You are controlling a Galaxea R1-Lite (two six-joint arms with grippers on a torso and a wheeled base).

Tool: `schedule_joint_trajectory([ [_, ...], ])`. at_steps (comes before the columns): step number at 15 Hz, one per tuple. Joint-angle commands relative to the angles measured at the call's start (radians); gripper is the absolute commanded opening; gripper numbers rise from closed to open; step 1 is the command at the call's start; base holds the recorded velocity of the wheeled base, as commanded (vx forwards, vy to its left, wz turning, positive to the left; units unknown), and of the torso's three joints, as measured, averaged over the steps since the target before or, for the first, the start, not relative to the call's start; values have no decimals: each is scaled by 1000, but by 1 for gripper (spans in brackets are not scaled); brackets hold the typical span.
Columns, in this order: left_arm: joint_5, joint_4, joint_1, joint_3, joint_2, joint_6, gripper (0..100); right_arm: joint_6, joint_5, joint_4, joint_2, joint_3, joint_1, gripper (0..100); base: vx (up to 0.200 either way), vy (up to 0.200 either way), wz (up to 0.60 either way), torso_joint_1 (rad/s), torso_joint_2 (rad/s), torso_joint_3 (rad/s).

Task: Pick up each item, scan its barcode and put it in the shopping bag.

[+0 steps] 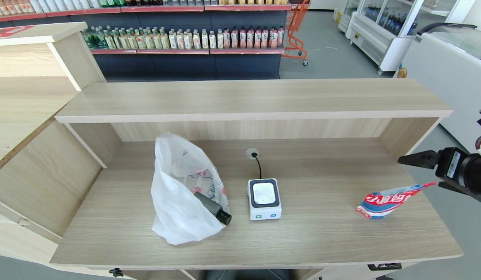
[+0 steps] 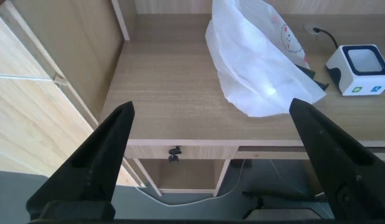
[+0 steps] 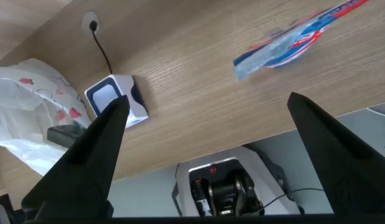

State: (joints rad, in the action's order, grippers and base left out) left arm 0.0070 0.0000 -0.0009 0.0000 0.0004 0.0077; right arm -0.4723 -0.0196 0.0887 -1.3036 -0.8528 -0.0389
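A red, white and blue snack packet [image 1: 384,202] tilts above the right end of the counter [image 1: 322,233], its thin upper end pointing toward my right gripper [image 1: 419,173]. That gripper is open at the counter's right edge, and the packet [image 3: 285,43] lies outside its fingers, looking blurred. A white shopping bag [image 1: 178,194] slumps at the left of the counter, with a dark item [image 1: 213,208] poking out of its mouth. The white scanner [image 1: 264,199] sits mid-counter. My left gripper [image 2: 212,107] hangs open in front of the counter's left end, short of the bag [image 2: 254,56].
A raised shelf [image 1: 248,99] runs over the back of the counter, with side walls at both ends. The scanner's cable [image 1: 258,165] goes to a hole in the counter behind it. Store shelves and freezers stand beyond.
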Motion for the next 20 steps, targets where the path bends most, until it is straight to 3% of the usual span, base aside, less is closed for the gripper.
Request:
schedule_joint_trajectory([
  [1,1,0,-1,0,0,0,100,-14,1,9,-8,-3,1,100,0,-200,0,-2,7,2],
  [12,1,0,-1,0,0,-2,100,-299,49,108,-169,-81,-12,100,0,-182,0,2,3,3],
  [20,1,0,1,0,0,-2,100,-608,156,141,-465,-293,-233,100,0,0,0,0,0,0],
])
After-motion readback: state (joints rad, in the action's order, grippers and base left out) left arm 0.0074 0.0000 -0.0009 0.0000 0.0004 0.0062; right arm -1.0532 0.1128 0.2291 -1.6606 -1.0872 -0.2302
